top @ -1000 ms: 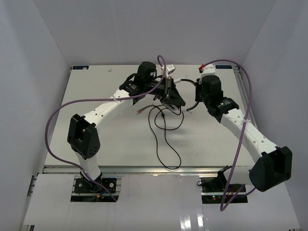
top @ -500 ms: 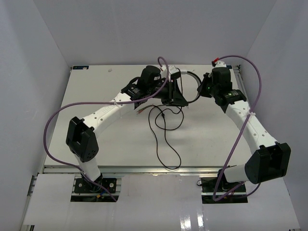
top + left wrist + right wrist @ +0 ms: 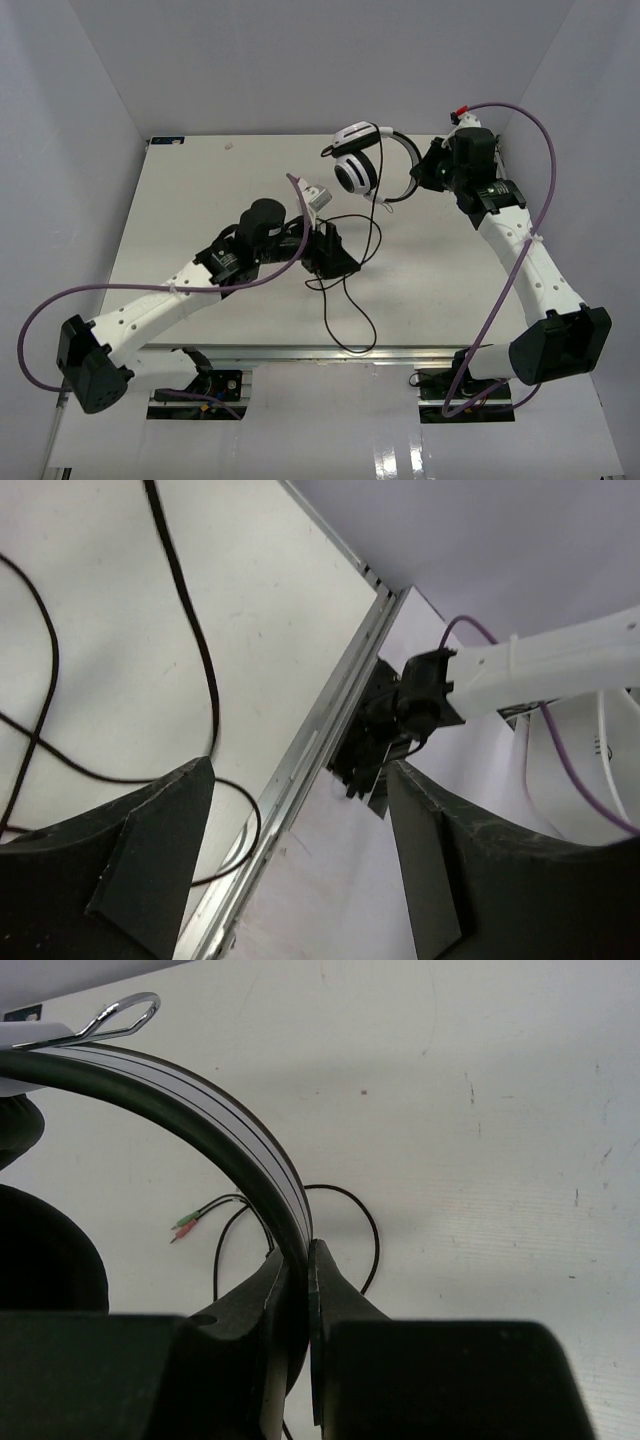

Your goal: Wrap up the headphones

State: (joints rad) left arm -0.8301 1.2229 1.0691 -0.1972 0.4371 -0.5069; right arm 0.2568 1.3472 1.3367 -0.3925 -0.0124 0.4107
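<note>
The headphones (image 3: 358, 170), white with black ear pads, hang in the air at the far middle of the table. My right gripper (image 3: 416, 178) is shut on their headband (image 3: 240, 1140), which runs between the jaws of my right gripper (image 3: 308, 1260). The thin black cable (image 3: 345, 300) drops from the cups and lies in loops on the table; its red and green ends (image 3: 186, 1225) rest on the surface. My left gripper (image 3: 340, 258) hovers over the loops, open and with nothing in it. In the left wrist view my left gripper (image 3: 300, 770) has nothing between its fingers.
The metal rail (image 3: 320, 745) of the table's near edge lies ahead of the left gripper, with the right arm's base (image 3: 405, 715) beyond it. Purple robot cables (image 3: 130, 290) arc beside both arms. White walls close in the table on three sides.
My left gripper has opened and drawn back toward the near side. My right gripper has raised the headphones a little higher.
</note>
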